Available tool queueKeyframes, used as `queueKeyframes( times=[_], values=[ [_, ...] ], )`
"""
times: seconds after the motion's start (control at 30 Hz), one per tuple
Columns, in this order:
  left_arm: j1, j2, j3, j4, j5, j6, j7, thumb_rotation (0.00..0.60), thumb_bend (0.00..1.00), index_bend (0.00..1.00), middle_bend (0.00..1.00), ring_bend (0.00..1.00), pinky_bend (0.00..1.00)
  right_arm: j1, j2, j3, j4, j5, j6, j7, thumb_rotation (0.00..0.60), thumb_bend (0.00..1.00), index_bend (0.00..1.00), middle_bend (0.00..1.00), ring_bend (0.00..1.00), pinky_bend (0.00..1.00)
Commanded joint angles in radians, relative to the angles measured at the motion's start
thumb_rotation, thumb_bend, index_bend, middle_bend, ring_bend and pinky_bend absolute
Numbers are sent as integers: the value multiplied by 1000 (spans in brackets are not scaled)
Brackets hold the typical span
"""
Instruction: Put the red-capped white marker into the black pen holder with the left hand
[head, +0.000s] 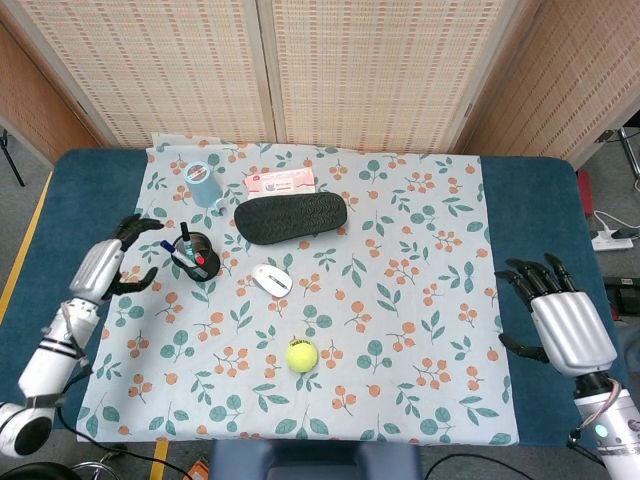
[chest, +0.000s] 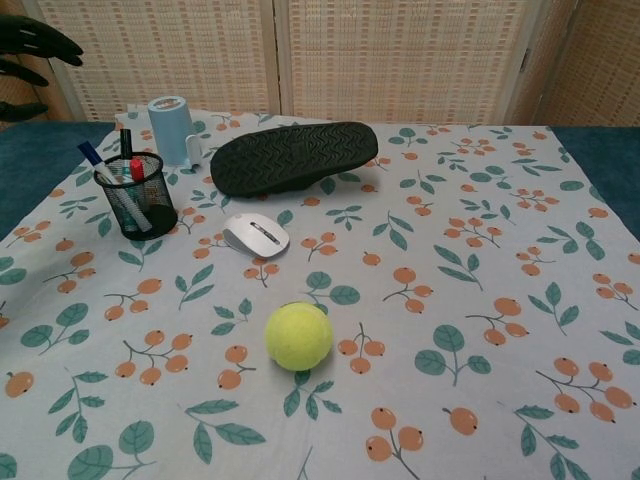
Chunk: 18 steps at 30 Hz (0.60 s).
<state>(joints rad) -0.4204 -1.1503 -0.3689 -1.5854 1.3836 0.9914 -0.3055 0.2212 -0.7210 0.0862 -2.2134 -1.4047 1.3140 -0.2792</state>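
The red-capped white marker (chest: 137, 170) is seen standing cap-up inside the black pen holder (chest: 136, 205), tilted among a blue-capped pen (chest: 91, 152) and a black-capped one (chest: 125, 140). The holder, a black mesh cup, is placed near the left edge of the patterned cloth (head: 400, 300). The left hand (head: 108, 266) is held apart from the holder, over the blue surface (head: 70, 200) just beyond the cloth edge, with its fingers spread and nothing in them. Open cloth is left between the holder and a white mouse (chest: 256, 234); a black sole (chest: 293, 157) and a pale blue cup (chest: 172, 128) lie behind. The right hand (head: 560, 320) is held with fingers apart over the far right edge.
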Motion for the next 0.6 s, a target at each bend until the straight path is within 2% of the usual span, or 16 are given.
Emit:
queueKeyframes(
  times=[0.03,0.1,0.2,0.33,0.47,0.6],
  values=[
    [270,83,161,-36,122,416,384,600,358,208,151,41,156,1,-1,-3,-3,-8,-4,-8,600,98,212,128,130,0],
    [297,78,177,14,96,429,320,600,357,207,153,47,155,2,-4,-6,-6,-15,-6,-17,600,98,211,128,130,0],
    [316,74,200,103,42,389,193,600,357,207,143,48,152,5,-11,-10,-12,-22,-12,-35,600,98,211,128,130,0],
    [320,68,206,145,28,375,143,600,357,208,129,46,150,6,-14,-12,-14,-24,-15,-45,600,98,211,128,130,0],
    [316,30,209,304,-2,349,41,600,358,207,129,46,149,14,-32,-15,-16,-20,-28,-78,600,98,211,128,130,0],
    [305,14,217,335,6,338,4,600,357,205,130,46,148,19,-43,-12,-13,-6,-31,-94,600,98,211,128,129,0]
  ],
)
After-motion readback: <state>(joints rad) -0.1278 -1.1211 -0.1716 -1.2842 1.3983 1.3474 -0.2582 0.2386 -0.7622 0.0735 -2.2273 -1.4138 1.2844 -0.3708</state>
